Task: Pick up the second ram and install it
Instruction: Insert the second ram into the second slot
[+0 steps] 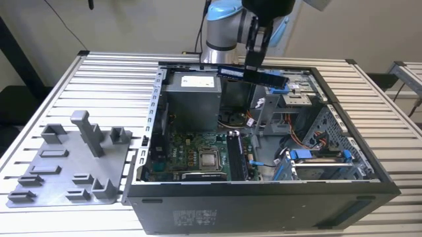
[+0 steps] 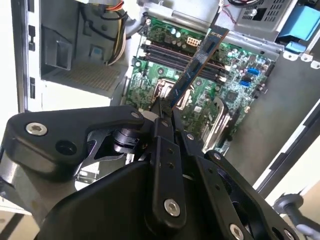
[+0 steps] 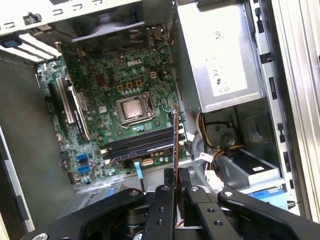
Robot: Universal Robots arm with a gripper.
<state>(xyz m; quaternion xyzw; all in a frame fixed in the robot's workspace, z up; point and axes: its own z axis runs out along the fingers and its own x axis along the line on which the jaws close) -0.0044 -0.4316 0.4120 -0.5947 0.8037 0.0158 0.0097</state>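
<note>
While the arm hangs over the open computer case (image 1: pixel 264 207), the gripper (image 1: pixel 254 69) is clenched on the second ram (image 1: pixel 264 77), which sits in the upper middle of the exterior view. It is held in the air above the case, clear of everything inside. The stick lies roughly level there, long side across the frame, and the fingers come down on it near the middle of its length.

In the second wrist view the gripper (image 2: pixel 167 107) pinches the second ram (image 2: pixel 200 57) across its two flat faces, and the free length reaches out toward the motherboard (image 2: pixel 235 85). In the first wrist view the stick (image 3: pixel 176 135) shows edge-on as a thin line. It rises from between the fingertips over the long dark memory slots (image 3: pixel 140 145), just beside the processor (image 3: pixel 131 107). I cannot tell whether any slot is already filled.

The stick looks light, thin and stiff, so a modest pinch should carry it. It also looks fragile: the chips and the contact edge are best left untouched. The flat faces near mid-length seem the right place to hold it, and the smooth board could slip or tilt if it were gripped off-centre.

A grey tray (image 1: pixel 59 173) with upright posts lies on the slatted table (image 1: pixel 112 64) at the lower left of the exterior view, well apart from the stick.
</note>
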